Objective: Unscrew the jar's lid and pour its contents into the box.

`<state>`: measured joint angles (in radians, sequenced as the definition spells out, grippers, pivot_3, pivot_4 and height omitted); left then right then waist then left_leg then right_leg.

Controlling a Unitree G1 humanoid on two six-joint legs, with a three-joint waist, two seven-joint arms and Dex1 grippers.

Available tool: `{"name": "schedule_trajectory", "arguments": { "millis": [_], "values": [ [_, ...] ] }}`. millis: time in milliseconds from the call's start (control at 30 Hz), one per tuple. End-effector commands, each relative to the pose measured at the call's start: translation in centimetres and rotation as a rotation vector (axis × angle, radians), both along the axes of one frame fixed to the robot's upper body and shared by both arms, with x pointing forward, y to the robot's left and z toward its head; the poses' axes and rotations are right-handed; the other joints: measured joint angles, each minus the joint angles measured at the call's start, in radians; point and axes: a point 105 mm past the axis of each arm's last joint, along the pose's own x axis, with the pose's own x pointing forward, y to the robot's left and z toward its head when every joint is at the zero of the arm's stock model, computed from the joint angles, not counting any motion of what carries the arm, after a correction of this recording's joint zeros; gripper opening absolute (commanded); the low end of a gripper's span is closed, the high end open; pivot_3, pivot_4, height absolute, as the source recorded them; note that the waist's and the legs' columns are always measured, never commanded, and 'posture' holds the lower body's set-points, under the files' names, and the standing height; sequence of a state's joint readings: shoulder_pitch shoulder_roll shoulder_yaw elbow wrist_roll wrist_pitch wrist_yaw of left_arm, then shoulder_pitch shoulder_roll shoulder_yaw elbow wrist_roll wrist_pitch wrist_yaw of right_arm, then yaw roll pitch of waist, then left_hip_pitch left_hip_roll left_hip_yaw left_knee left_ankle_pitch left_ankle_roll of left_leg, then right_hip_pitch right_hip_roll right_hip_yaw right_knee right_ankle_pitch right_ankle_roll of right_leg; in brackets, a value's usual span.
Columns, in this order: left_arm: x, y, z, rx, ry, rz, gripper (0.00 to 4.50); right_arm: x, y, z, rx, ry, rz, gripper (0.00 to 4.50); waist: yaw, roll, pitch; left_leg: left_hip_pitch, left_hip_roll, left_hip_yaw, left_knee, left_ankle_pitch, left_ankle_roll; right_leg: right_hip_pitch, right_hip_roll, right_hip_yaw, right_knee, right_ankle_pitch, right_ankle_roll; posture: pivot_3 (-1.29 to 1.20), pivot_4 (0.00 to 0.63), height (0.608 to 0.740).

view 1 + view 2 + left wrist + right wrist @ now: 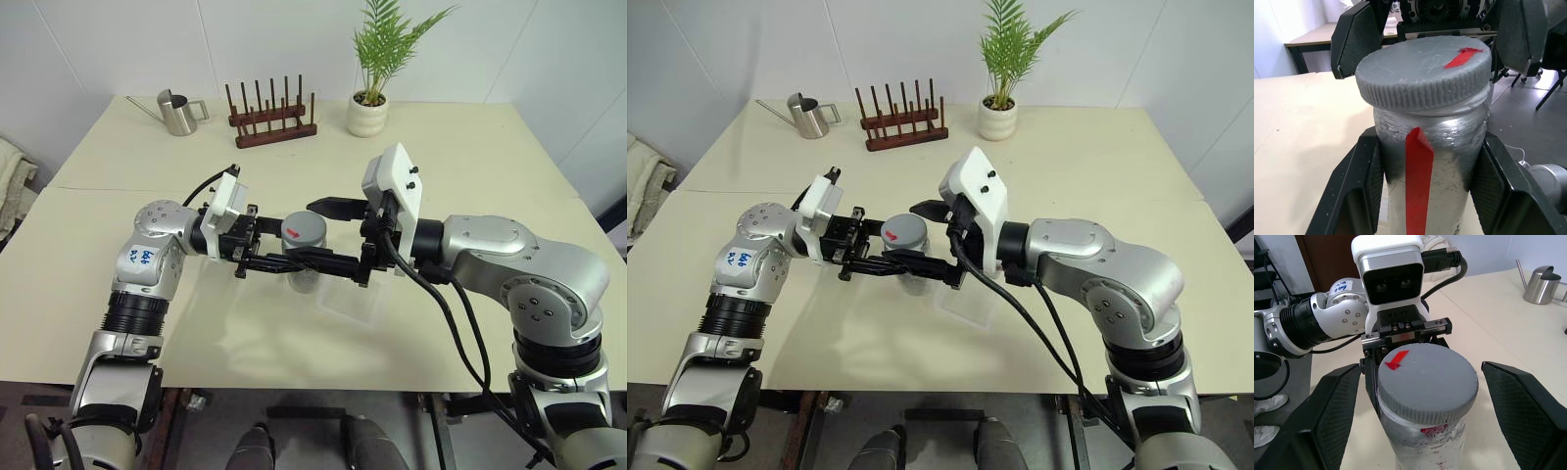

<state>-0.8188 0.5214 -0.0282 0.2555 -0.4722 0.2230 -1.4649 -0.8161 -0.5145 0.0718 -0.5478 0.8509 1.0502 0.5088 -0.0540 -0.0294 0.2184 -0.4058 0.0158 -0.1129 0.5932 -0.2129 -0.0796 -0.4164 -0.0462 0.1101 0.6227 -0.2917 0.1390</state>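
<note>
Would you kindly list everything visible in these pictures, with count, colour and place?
jar: one, clear with red strip, held above the table between both grippers
lid: one, grey with red mark, on the jar
box: one, clear, on the table under the jar
watering can: one, steel, far left of the table
rack: one, dark wood, far middle
potted plant: one, green in white pot, far side
table: one, cream
left gripper: black, shut on the jar
right gripper: black, open around the lid

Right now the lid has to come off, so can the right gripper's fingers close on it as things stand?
Probably yes: the right gripper stands open with a finger on each side of the lid, nothing between; the left gripper holds the jar below.
</note>
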Motion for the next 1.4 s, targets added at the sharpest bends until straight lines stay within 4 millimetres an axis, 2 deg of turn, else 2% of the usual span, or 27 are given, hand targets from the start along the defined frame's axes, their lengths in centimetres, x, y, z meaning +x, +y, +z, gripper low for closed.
{"name": "schedule_trajectory", "arguments": {
  "millis": [33, 133, 167, 367, 667, 800, 900, 1000, 1100, 1167, 1300, 1400],
  "values": [
    [-0.2, -0.3, 1.3, -0.016, -0.065, -0.012, 2.02, -0.6, 0.2, 0.8, 0.017, -0.032, 0.025, 3.55, 0.0, 0.0, 0.0, 0.0, 0.0, 0.0, 0.0, 0.0, 0.0, 0.0, 0.0, 0.0, 0.0, 0.0, 0.0, 0.0, 0.15, 0.74],
    [-0.2, -0.3, 1.3, -0.017, -0.066, -0.01, 2.02, -0.6, 0.3, 0.8, 0.016, -0.035, 0.026, 2.58, 0.0, 0.0, 0.0, 0.0, 0.0, 0.0, 0.0, 0.0, 0.0, 0.0, 0.0, 0.0, 0.0, 0.0, 0.0, 0.0, 0.15, 0.74],
    [-0.2, -0.3, 1.3, -0.017, -0.066, -0.01, 2.02, -0.7, 0.3, 0.9, 0.016, -0.035, 0.03, 2.52, 0.0, 0.0, 0.0, 0.0, 0.0, 0.0, 0.0, 0.0, 0.0, 0.0, 0.0, 0.0, 0.0, 0.0, 0.0, 0.0, 0.15, 0.74],
    [-0.2, -0.3, 1.1, -0.016, -0.059, -0.009, 2.02, -0.5, 0.0, 1.2, 0.029, -0.045, 0.014, 2.52, 0.0, 0.0, 0.0, 0.0, 0.0, 0.0, 0.0, 0.0, 0.0, 0.0, 0.0, 0.0, 0.0, 0.0, 0.0, 0.0, 0.15, 0.74],
    [-0.2, -0.1, 0.2, 0.021, -0.03, -0.008, 2.02, 1.0, -1.5, 3.7, 0.086, -0.108, -0.075, 2.52, 0.001, 0.0, 0.0, 0.0, 0.0, 0.0, 0.0, 0.0, 0.0, 0.0, 0.0, 0.0, 0.0, 0.0, 0.0, 0.0, 0.15, 0.74],
    [-0.1, 0.0, 0.2, 0.021, -0.025, -0.005, 2.02, 2.3, -2.9, 4.3, 0.089, -0.135, -0.168, 2.52, 0.0, 0.0, 0.0, 0.0, 0.0, 0.0, 0.0, 0.0, 0.0, 0.0, 0.0, 0.0, 0.0, 0.0, 0.0, 0.0, 0.15, 0.74],
    [0.1, 0.5, 0.5, 0.014, -0.031, 0.026, 2.02, 4.9, -6.2, 4.0, 0.066, -0.145, -0.367, 2.52, 0.002, 0.0, 0.0, 0.0, 0.0, 0.0, 0.0, 0.0, 0.0, 0.0, 0.0, 0.0, 0.0, 0.0, 0.0, 0.0, 0.15, 0.74],
    [0.8, 1.7, 1.4, -0.006, -0.05, 0.1, 2.02, 7.0, -10.9, 2.0, 0.017, -0.113, -0.597, 2.52, 0.004, 0.0, 0.0, 0.0, 0.0, 0.0, 0.0, 0.0, 0.0, 0.0, 0.0, 0.0, -0.001, 0.0, 0.0, 0.0, 0.15, 0.74],
    [1.4, 2.8, 1.9, -0.014, -0.068, 0.166, 2.02, 7.8, -14.7, -0.7, -0.016, -0.051, -0.777, 2.52, 0.007, 0.0, 0.0, -0.001, 0.0, 0.0, 0.0, 0.0, 0.0, 0.0, 0.0, 0.0, -0.001, 0.0, 0.0, 0.0, 0.15, 0.74],
    [1.8, 3.5, 2.2, -0.016, -0.082, 0.206, 2.02, 7.8, -16.5, -2.8, -0.049, -0.011, -0.856, 2.52, 0.005, 0.0, 0.0, 0.0, 0.0, 0.0, 0.0, -0.001, 0.001, 0.0, 0.0, 0.0, -0.001, 0.0, 0.0, 0.0, 0.15, 0.74],
    [3.3, 4.8, 2.6, -0.029, -0.126, 0.317, 2.02, 6.6, -19.9, -8.7, -0.113, 0.121, -1.001, 2.52, 0.014, 0.0, 0.0, 0.0, 0.0, 0.001, -0.001, -0.001, 0.001, 0.0, 0.0, 0.0, 0.0, -0.001, 0.0, 0.0, 0.15, 0.74],
    [3.6, 4.7, 2.7, -0.037, -0.146, 0.321, 2.02, 5.7, -20.9, -12.1, -0.096, 0.211, -1.061, 2.52, 0.013, 0.0, 0.0, 0.0, -0.001, 0.001, 0.0, -0.001, 0.001, 0.0, 0.0, 0.001, 0.0, -0.001, 0.0, 0.0, 0.15, 0.74]
  ]
}}
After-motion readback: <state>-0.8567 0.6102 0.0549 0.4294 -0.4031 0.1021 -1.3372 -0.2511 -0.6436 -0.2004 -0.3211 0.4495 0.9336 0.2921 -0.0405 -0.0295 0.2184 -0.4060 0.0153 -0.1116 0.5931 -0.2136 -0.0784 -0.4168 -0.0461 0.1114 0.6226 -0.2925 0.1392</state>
